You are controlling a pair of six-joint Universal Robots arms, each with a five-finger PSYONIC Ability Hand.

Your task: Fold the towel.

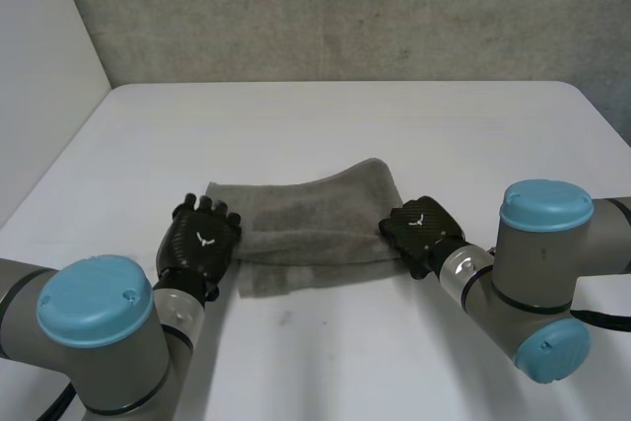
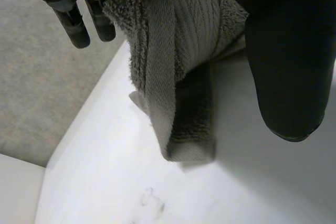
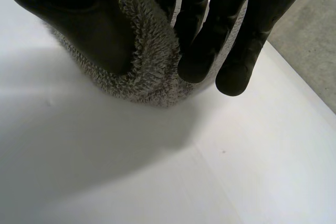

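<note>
A grey towel [image 1: 315, 219] lies folded into a long band across the middle of the white table [image 1: 325, 125]. My left hand [image 1: 200, 244] is at its left end. In the left wrist view the fingers [image 2: 73, 19] are straight and the thumb [image 2: 289, 51] stands apart from the towel [image 2: 173, 51], whose hemmed end hangs down to the table. My right hand [image 1: 422, 229] is at the towel's right end. In the right wrist view its thumb [image 3: 89, 24] and fingers [image 3: 199, 40] pinch a bunched fold of towel [image 3: 147, 72] just above the table.
A grey wall [image 1: 345, 7] rises behind the table's far edge. White tabletop stretches beyond the towel and in front of it, between my two arms. A faint smudge [image 1: 286, 317] marks the table near the towel's front edge.
</note>
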